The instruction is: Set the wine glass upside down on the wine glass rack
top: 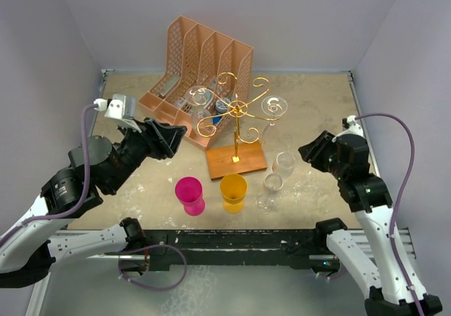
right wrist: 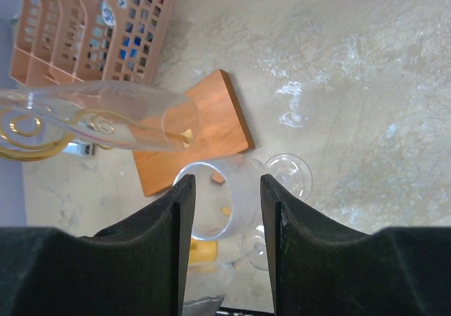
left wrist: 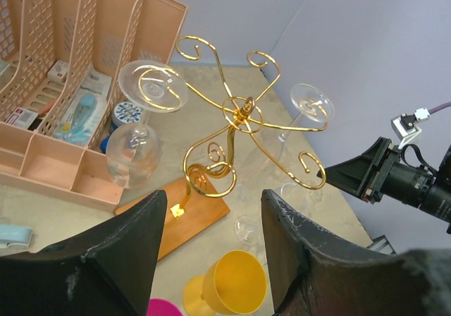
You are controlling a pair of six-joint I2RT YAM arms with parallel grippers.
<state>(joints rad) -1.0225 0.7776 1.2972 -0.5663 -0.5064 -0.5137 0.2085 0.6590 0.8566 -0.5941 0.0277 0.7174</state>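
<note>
The gold wire wine glass rack [top: 238, 108] stands on its brown wooden base [top: 236, 161] mid-table. Two clear wine glasses hang upside down on it, one on the left [top: 201, 98] and one on the right [top: 274, 107]. Two clear wine glasses [top: 285, 163] stand upright on the table right of the base. My right gripper [top: 311, 150] is open and empty, just right of them. In the right wrist view its gripper [right wrist: 224, 189] frames one upright glass [right wrist: 232, 192] without touching it. My left gripper [top: 173, 137] is open and empty, left of the rack [left wrist: 239, 111].
A peach slotted file organizer [top: 197, 76] stands behind and left of the rack. A pink cup [top: 189, 195] and a yellow goblet [top: 233, 192] stand in front of the base. Grey walls close in the table on three sides.
</note>
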